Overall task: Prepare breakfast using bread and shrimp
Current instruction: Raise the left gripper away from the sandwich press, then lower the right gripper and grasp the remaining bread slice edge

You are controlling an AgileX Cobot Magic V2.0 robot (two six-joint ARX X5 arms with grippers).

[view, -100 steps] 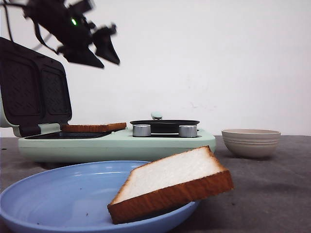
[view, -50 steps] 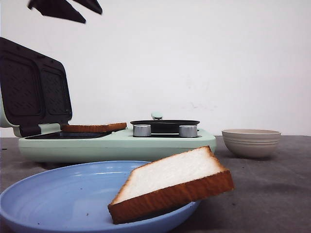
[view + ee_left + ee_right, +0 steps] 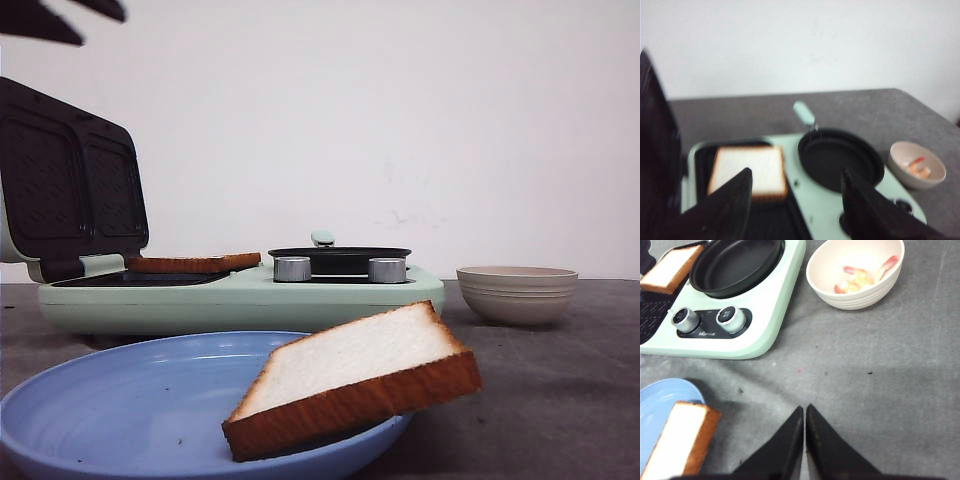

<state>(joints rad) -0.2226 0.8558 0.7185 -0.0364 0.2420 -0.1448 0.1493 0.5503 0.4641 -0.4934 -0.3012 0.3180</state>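
Note:
One bread slice (image 3: 350, 375) leans on the rim of the blue plate (image 3: 120, 400); it also shows in the right wrist view (image 3: 680, 440). The other bread slice (image 3: 749, 170) lies flat on the open sandwich maker's grill plate (image 3: 150, 280). Shrimp (image 3: 860, 277) lie in the cream bowl (image 3: 830, 290). My left gripper (image 3: 796, 172) is open and empty, high above the appliance, only its tips showing in the front view (image 3: 65, 20). My right gripper (image 3: 805, 410) is shut and empty above bare table, between plate and bowl.
The mint-green appliance (image 3: 240, 298) has its lid (image 3: 70, 180) raised at the left, a round black pan (image 3: 338, 258) on the right and two silver knobs (image 3: 292, 268). Grey table surface (image 3: 880, 370) lies between the appliance, bowl and plate.
My left gripper has risen and moved left, almost leaving the top of the front view. Bread, plate and bowl have not moved.

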